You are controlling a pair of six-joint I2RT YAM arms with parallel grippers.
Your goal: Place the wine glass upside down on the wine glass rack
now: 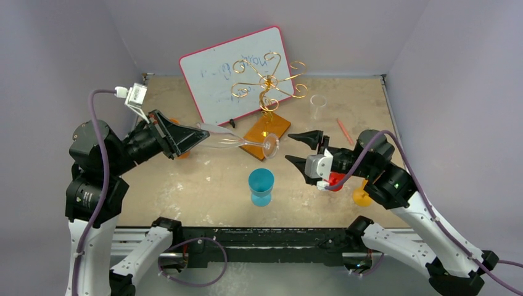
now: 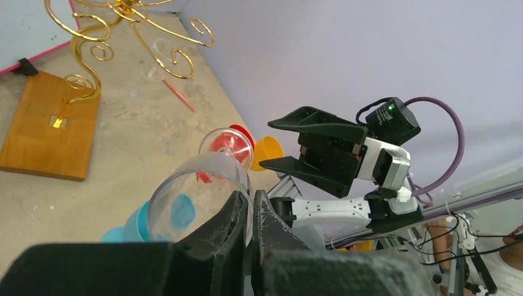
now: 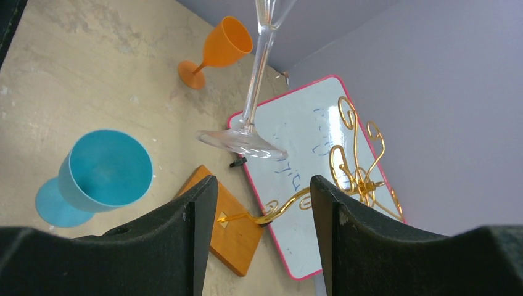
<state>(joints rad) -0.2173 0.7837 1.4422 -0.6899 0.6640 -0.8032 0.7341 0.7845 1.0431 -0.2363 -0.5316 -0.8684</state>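
Observation:
My left gripper (image 1: pixel 200 133) is shut on the rim of a clear wine glass (image 1: pixel 242 143) and holds it on its side above the table. The foot (image 1: pixel 270 146) points right. In the left wrist view the fingers (image 2: pixel 251 203) pinch the bowl's edge (image 2: pixel 197 185). My right gripper (image 1: pixel 288 147) is open and empty, just right of the foot. In the right wrist view the glass's stem and foot (image 3: pixel 242 140) hang above the open jaws (image 3: pixel 262 185). The gold wire rack (image 1: pixel 268 80) stands behind on its wooden base (image 1: pixel 266 128), with no glass on it.
A pink-framed whiteboard (image 1: pixel 216 80) leans behind the rack. A blue goblet (image 1: pixel 261 186) stands at the front centre. Red (image 1: pixel 335 182) and orange (image 1: pixel 362 196) goblets sit under the right arm. A clear glass (image 1: pixel 317 105) and a red stick (image 1: pixel 344 131) lie at the back right. Another orange goblet (image 3: pixel 222 46) stands at the left.

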